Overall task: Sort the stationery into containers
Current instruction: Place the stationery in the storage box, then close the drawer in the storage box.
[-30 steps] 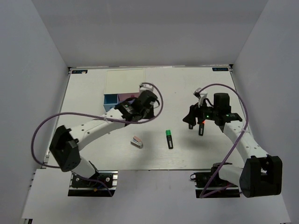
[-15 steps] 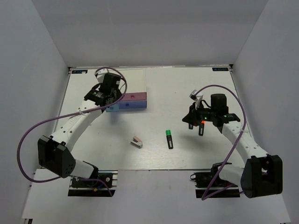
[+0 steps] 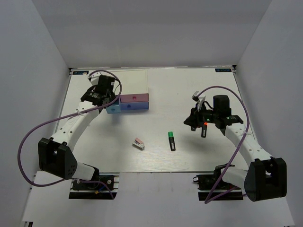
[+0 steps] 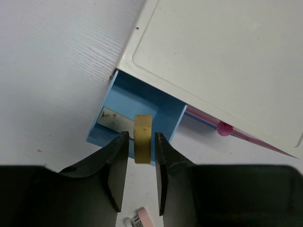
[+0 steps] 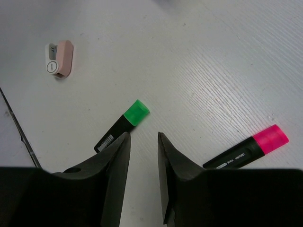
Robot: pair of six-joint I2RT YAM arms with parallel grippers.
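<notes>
Gaps, slim ones, show on both sides of the beige block (image 4: 143, 142), which sits between the barely parted jaws of the left pincer (image 4: 141, 135) above the pulled-out light blue drawer (image 4: 137, 94). The right pincer (image 5: 144, 138) hangs half open and empty over the tabletop (image 5: 213, 71), between the green-capped highlighter (image 5: 122, 125) and the pink-capped highlighter (image 5: 246, 147). The pink stapler (image 5: 60, 58) lies apart from both.

The left gripper (image 4: 141, 140) swings from the middle of the worktop (image 3: 189, 90) to the left end of the box (image 3: 128, 82). Its jaws now hang over the open light blue drawer (image 4: 127, 96), a tan block (image 4: 142, 135) between them.
</notes>
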